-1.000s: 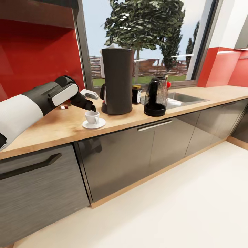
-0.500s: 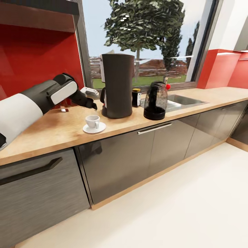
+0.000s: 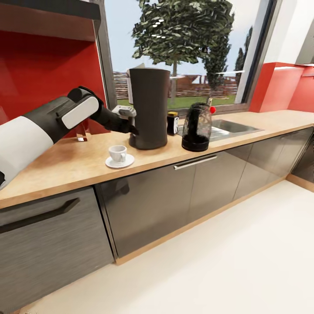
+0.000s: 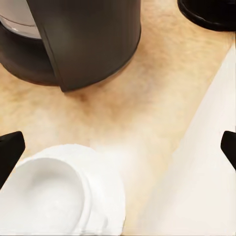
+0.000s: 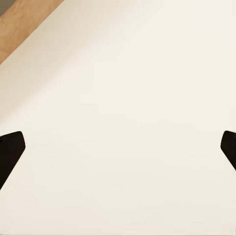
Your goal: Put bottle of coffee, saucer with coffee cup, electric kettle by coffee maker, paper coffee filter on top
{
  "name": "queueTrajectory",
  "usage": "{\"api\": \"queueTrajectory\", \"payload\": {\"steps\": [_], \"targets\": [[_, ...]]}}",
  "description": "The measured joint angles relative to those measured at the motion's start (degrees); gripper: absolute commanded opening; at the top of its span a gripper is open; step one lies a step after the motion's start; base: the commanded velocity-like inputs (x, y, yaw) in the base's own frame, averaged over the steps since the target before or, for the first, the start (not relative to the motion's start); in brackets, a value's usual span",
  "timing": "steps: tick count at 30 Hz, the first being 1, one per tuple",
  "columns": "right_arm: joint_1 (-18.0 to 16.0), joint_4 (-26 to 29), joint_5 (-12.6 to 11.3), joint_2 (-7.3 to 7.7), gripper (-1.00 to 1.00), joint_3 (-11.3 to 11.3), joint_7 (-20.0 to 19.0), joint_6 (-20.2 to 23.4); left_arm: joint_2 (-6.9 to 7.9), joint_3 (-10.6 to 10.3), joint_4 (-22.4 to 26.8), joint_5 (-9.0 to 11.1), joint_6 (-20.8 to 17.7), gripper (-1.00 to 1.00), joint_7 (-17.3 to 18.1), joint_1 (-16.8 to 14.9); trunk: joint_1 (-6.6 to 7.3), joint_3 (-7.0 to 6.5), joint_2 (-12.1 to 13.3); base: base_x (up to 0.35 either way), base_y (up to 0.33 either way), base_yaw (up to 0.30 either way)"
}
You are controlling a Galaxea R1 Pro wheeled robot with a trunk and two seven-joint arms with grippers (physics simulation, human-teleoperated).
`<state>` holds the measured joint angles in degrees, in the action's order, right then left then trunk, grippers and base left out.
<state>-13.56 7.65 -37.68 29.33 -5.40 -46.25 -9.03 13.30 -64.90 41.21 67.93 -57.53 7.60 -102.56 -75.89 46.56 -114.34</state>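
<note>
Currently, table [image 3: 78,161]: a wooden top is seen running below the window, with grey cabinet fronts under it.
Coffee maker [image 3: 149,107]: it is stood upright on the table; something pale, which cannot be made out, is seen behind its top edge.
Cup [image 3: 117,153]: it is set upright on the saucer [image 3: 119,163], which lies on the table just in front and to the left of the coffee maker; both are also seen in the left wrist view.
Coffee bottle [image 3: 172,122]: it is placed on the table just to the right of the coffee maker, between it and the kettle [image 3: 196,127].
Kettle: it is stood on the table near the sink [image 3: 233,125], to the right of the coffee maker.
Left gripper [image 3: 131,129]: it is held above the table beside the coffee maker's left flank, above and behind the cup; its fingers are spread wide and nothing is held.
Right gripper [image 5: 118,150]: its fingertips are seen far apart over pale floor, with nothing between them.
</note>
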Motion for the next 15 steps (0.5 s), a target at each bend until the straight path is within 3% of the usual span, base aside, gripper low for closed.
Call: {"api": "queueTrajectory", "payload": {"steps": [12, 15], "targets": [[0.0, 0.1, 0.0, 0.01, 1.0, 0.0, -0.2, 0.0, -0.03, -0.1, 0.1, 0.0, 0.0, 1.0, 3.7, 0.0, -0.01, 0.0, 0.0, -0.236, 0.0, 0.0], [0.0, 0.1, 0.0, 0.02, 1.0, 0.0, -0.2, 0.0, -0.07, -0.2, 0.1, 0.0, 0.0, 1.0, 3.8, 0.0, 0.01, 0.0, 0.0, -0.1, 0.0, 0.0]]}}
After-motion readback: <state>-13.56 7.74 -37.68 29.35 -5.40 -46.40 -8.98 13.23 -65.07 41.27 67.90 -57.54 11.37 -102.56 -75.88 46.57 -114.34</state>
